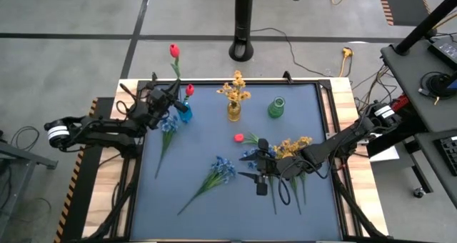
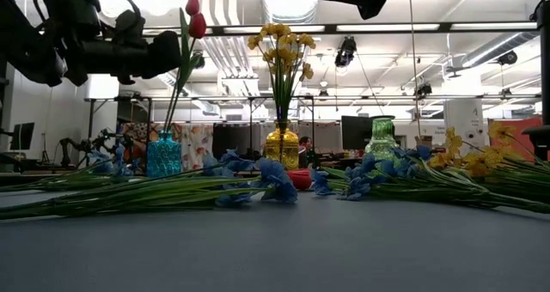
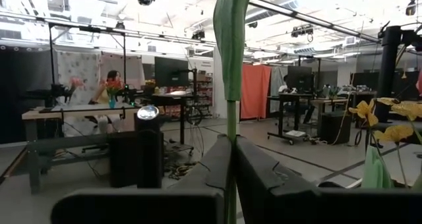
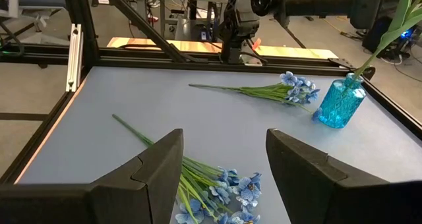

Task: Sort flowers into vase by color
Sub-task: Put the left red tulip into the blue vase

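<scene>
At twelve o'clock of the table (image 1: 214,207), the yellow vase (image 1: 233,111) holds yellow flowers (image 1: 235,87). At ten, the left gripper (image 1: 173,94) pinches a red tulip (image 1: 174,51) over the blue vase (image 1: 185,114). At four, the right gripper (image 1: 258,173) gapes over loose blue flowers (image 1: 221,169); most remain unsorted.

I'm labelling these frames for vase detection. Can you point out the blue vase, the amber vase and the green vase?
blue vase (image 1: 185,115): high view, on its glass body.
amber vase (image 1: 233,112): high view, on its body below the yellow blossoms.
green vase (image 1: 276,108): high view, on its body, near the mouth.
</scene>
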You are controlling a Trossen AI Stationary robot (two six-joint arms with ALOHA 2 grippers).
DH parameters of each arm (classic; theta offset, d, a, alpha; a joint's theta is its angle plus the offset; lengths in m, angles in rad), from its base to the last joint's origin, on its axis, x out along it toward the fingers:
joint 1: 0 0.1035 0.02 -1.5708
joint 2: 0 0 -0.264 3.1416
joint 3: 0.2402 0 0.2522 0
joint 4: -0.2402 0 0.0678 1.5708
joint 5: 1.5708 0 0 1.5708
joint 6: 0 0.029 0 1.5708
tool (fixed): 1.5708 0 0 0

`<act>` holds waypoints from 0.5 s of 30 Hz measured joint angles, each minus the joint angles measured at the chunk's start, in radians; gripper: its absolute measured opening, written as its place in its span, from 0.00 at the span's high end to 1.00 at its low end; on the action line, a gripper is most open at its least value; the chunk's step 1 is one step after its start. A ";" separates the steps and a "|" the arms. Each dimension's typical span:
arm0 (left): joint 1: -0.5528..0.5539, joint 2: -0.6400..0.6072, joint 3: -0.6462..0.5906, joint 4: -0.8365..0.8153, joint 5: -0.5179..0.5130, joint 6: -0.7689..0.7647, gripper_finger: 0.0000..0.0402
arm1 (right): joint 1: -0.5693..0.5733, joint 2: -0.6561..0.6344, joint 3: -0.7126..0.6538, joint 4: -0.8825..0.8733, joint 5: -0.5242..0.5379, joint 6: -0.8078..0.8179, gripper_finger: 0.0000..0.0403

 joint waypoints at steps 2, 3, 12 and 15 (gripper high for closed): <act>0.000 0.000 0.000 -0.007 0.000 -0.005 1.00 | 0.000 0.000 0.000 0.000 0.000 -0.001 0.48; 0.000 0.000 0.000 -0.010 0.000 -0.007 1.00 | 0.000 0.000 0.000 0.000 0.000 -0.001 0.48; -0.002 -0.002 0.000 -0.039 0.000 -0.042 1.00 | 0.000 0.000 0.000 0.000 -0.003 -0.002 0.48; -0.008 -0.004 0.000 -0.042 0.000 -0.048 0.97 | 0.000 0.000 0.000 0.000 -0.003 -0.002 0.48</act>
